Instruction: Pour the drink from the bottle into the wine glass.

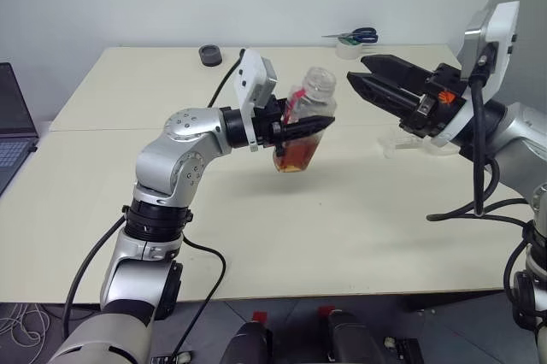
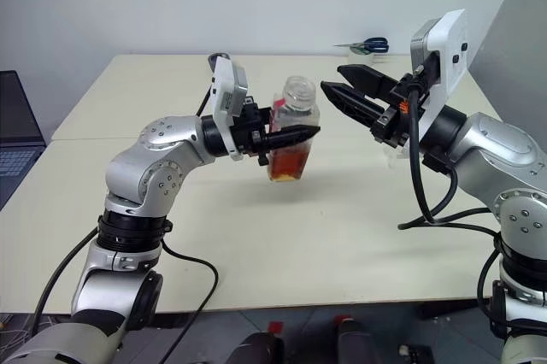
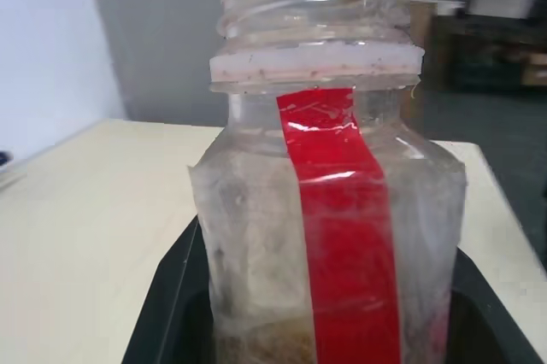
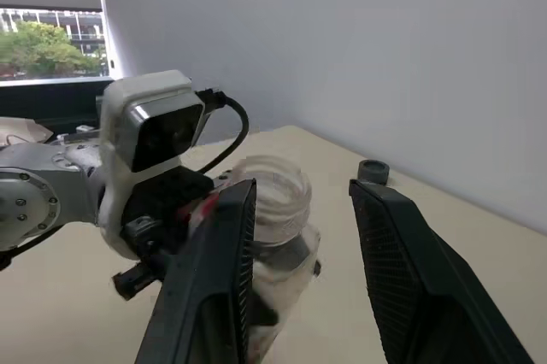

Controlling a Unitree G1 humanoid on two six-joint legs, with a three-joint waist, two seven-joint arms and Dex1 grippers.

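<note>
My left gripper is shut on the bottle and holds it above the middle of the table, tilted slightly, its threaded mouth uncapped. The bottle is clear plastic with a red label strip. A small amount of reddish-amber drink sits in its base. To the right of the bottle and apart from it, my right gripper is open and empty, pointing towards the bottle's neck. The wine glass lies on its side on the table behind my right gripper, which hides most of it.
A black cap lies at the table's far edge. Blue-handled scissors and a white roll are at the far right. A laptop sits at the left. The cream table has free room in front.
</note>
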